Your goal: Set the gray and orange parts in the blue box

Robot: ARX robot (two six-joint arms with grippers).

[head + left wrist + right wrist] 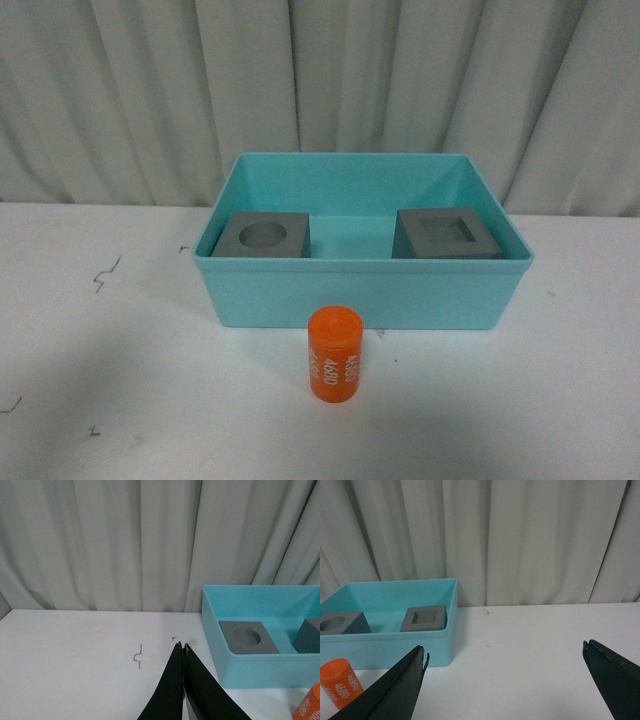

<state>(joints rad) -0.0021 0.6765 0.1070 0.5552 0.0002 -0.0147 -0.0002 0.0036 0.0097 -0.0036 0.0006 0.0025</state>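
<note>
The blue box point(360, 295) stands on the white table in the front view. Inside it lie two gray cubes: one with a round recess point(265, 236) at the left, one with a square recess point(446, 235) at the right. An orange cylinder point(334, 353) with white digits stands upright on the table just in front of the box. Neither arm shows in the front view. My left gripper point(181, 646) is shut and empty, over bare table left of the box point(240, 667). My right gripper point(505, 650) is open wide and empty, right of the box point(395, 647) and the orange cylinder point(339, 682).
A pale curtain point(320, 90) hangs behind the table. Small dark marks point(105, 273) dot the white tabletop left of the box.
</note>
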